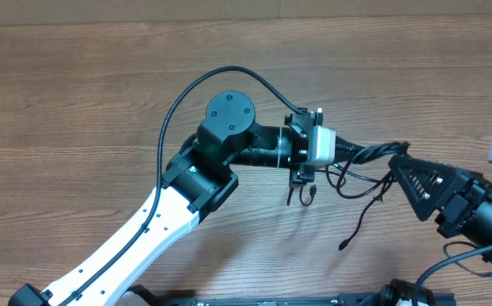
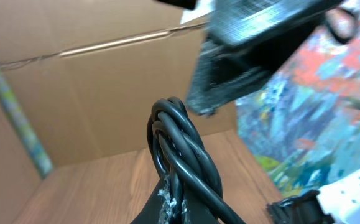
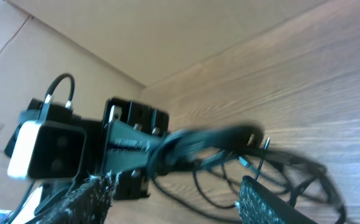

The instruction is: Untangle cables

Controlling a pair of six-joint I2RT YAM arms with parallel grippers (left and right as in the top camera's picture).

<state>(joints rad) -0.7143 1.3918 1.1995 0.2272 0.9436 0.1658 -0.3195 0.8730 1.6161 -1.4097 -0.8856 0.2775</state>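
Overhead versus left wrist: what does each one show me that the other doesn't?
Overhead only: loose ends of the cables trailing away from the bundle over the table. Left wrist only: the looped strands close up, pinched in the left gripper. Both: the right gripper close beside the held bundle.

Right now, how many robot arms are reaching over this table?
2. The white-and-black left arm comes in from the lower left, left claw shut on the cables. The black right arm enters from the right, right claw open at the same bundle. None seems hidden.
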